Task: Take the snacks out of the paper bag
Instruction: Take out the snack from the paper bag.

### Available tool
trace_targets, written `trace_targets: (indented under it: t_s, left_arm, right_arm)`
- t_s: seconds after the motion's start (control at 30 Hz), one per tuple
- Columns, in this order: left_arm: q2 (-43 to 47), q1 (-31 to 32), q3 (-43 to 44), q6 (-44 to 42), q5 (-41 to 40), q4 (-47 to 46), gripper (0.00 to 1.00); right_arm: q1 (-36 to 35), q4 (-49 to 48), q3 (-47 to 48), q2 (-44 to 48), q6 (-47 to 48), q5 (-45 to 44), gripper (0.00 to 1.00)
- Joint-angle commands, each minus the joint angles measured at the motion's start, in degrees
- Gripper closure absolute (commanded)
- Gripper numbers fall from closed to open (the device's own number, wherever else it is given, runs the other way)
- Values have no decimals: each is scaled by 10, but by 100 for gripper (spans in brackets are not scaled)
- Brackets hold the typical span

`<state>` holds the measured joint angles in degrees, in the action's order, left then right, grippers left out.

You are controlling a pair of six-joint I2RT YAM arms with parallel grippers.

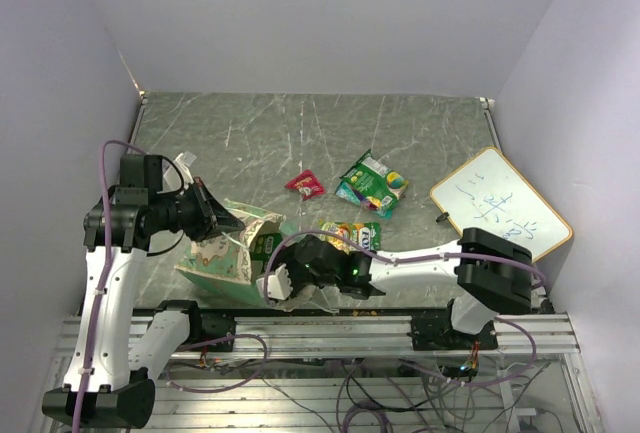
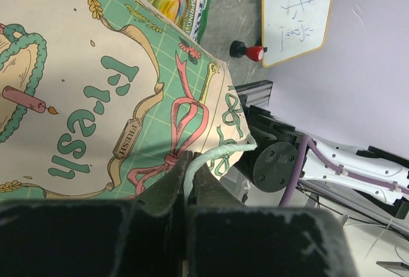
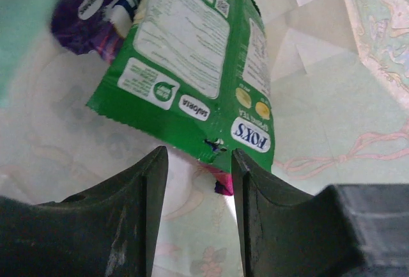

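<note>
Nearest the lens, your right pincer (image 3: 197, 155) stands apart inside the paper bag (image 2: 96, 98), the lower edge of a green packet (image 3: 185, 66) sitting just at its gap with a purple packet (image 3: 83, 8) behind. Your left pincer (image 2: 189, 178) is clamped on the bag's pale cord handle (image 2: 220, 155), holding the mouth up, and other packets (image 1: 372, 183) already lie on the tabletop (image 1: 300, 133). You look mid-extraction: close on the green packet's edge, then draw it straight out without dragging the bag.

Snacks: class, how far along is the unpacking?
Done: red packet, green pack and yellow-green packet lie outside the bag. In hand: left jaws pinch its handle; right jaws, open, straddle a green packet inside. Left: that one and a purple packet.
</note>
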<state>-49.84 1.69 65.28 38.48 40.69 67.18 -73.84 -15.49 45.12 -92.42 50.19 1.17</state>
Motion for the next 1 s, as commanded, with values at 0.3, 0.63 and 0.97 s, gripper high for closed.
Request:
trace_targets:
  t_s: [0.3, 0.63, 0.97]
  left_arm:
    - [4, -1, 21, -6, 4, 14, 93]
    - [-2, 0, 24, -23, 10, 29, 93]
    - [-10, -1, 31, -31, 10, 35, 93]
  right_arm:
    - [27, -62, 59, -18, 5, 39, 56]
    - [30, -69, 82, -72, 29, 68, 55]
    - [32, -45, 138, -132, 139, 104, 51]
